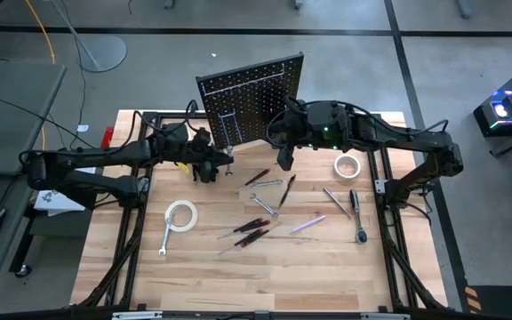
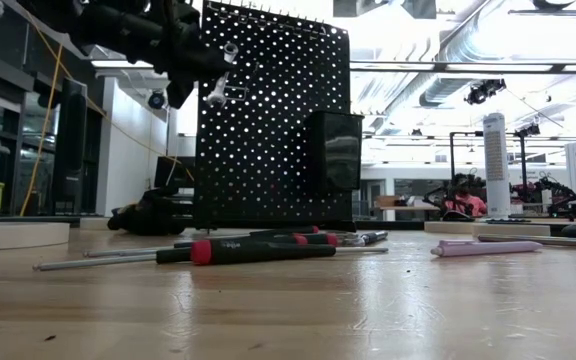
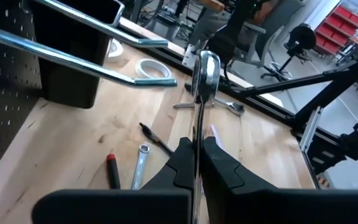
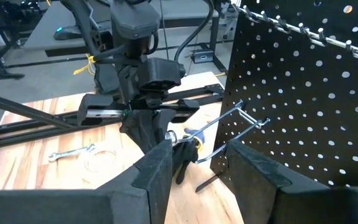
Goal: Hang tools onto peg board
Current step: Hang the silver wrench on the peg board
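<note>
1. The upright black perforated peg board (image 1: 254, 96) stands at the far edge of the pale wooden table (image 1: 238, 276), with a small black open-topped bin (image 2: 334, 150) fixed to its front.
2. The left gripper (image 1: 224, 161) is clamped on a slim silver wrench (image 3: 204, 81), held edge-on in front of the board near its long silver wire hooks (image 3: 92, 62).
3. In the low view the wrench's open end (image 2: 220, 92) sits high against the board's left part; whether it touches a hook I cannot tell.
4. The right gripper (image 4: 197, 168) hangs just before the board's front, its fingers (image 4: 160, 165) partly apart and holding nothing.
5. On the table lie a white tape roll (image 1: 181, 215) beside a silver wrench (image 1: 165, 242), a second white tape roll (image 1: 348, 165), a silver ratchet (image 1: 359, 220), a pale purple slim tool (image 1: 308, 223), and dark- and red-handled screwdrivers (image 1: 249, 229).
6. Two more silver wrenches (image 1: 265, 196) lie near the middle of the table.
</note>
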Controlling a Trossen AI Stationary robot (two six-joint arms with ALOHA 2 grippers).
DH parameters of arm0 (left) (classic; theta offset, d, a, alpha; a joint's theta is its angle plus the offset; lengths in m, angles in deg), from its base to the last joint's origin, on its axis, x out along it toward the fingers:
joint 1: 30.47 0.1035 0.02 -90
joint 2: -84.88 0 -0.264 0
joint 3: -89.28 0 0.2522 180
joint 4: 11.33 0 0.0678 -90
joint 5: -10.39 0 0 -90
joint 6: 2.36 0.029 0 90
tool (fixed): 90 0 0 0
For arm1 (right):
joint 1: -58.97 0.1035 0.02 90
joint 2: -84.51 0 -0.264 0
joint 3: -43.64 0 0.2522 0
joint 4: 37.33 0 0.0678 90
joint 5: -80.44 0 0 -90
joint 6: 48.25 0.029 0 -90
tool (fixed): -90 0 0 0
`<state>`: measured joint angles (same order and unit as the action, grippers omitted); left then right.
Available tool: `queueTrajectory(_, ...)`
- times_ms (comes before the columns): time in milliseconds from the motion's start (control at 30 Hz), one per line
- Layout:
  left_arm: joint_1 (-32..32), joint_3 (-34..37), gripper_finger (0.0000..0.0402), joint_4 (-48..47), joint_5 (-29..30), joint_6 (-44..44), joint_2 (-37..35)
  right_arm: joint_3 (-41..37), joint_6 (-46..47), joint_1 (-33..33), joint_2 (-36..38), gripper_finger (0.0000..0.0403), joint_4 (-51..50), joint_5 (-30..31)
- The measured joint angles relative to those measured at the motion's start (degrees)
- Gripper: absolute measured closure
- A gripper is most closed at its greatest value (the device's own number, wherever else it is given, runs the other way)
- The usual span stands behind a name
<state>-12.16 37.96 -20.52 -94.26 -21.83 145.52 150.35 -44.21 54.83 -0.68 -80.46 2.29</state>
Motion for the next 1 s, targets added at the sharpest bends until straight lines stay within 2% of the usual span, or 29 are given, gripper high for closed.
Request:
queueTrajectory(467,0.1,0.0,0.0401,-0.2,2.8,-0.4,2.1,0.0,0.0,0.0,0.0,0.0258,0.0,0.0)
queueTrajectory(600,0.1,0.0,0.0395,-0.4,7.5,0.0,2.4,0.0,0.0,0.0,0.0,0.0258,0.0,0.0)
queueTrajectory(800,1.3,0.0,0.0374,-0.5,11.0,5.7,2.1,0.0,0.0,0.0,0.0,0.0258,0.1,0.0)
queueTrajectory(1000,3.5,0.0,0.0368,-0.3,18.5,7.8,2.0,0.0,0.0,0.0,0.0,0.0258,0.1,0.0)
